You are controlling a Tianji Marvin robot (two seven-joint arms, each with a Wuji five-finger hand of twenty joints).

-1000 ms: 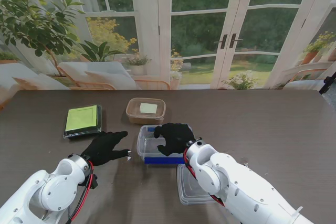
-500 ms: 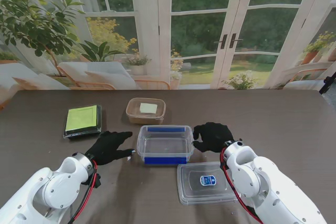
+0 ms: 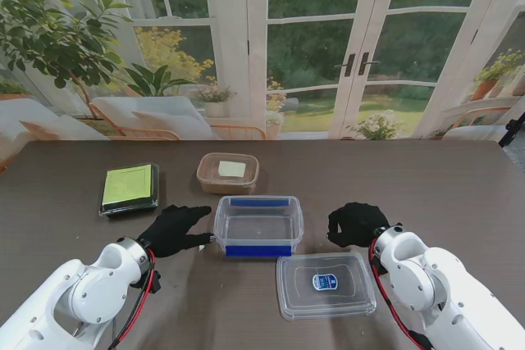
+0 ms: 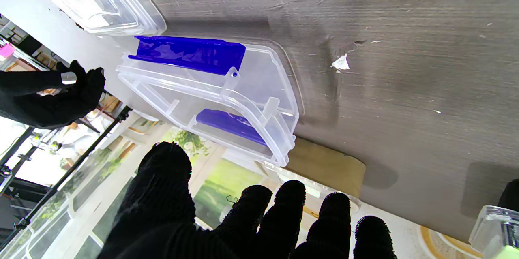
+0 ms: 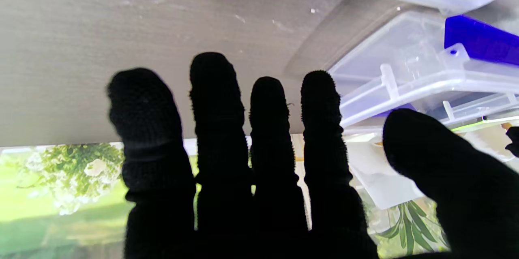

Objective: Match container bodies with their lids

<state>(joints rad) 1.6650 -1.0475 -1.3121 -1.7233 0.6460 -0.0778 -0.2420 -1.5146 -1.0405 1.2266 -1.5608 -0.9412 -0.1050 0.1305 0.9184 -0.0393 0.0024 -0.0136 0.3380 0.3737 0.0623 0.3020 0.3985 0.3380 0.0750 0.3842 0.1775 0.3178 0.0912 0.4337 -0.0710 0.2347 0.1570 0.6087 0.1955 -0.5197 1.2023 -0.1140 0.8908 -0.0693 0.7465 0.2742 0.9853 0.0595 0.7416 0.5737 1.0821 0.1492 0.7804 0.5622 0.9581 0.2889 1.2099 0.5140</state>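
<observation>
Both hands are empty, fingers spread: left hand [image 3: 174, 227] beside the clear rectangular plastic container with blue latches [image 3: 257, 225], seemingly to steady it; right hand [image 3: 354, 223] hovers just beyond its clear flat lid [image 3: 326, 284], lying near-right on the table [image 3: 443, 186].

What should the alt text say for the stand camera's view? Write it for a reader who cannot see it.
A clear container with blue clips sits open on a dark table between two black-gloved hands, left hand and right hand, both holding nothing. Its clear lid lies nearer to me; a tan container and green-topped box sit farther away.
</observation>
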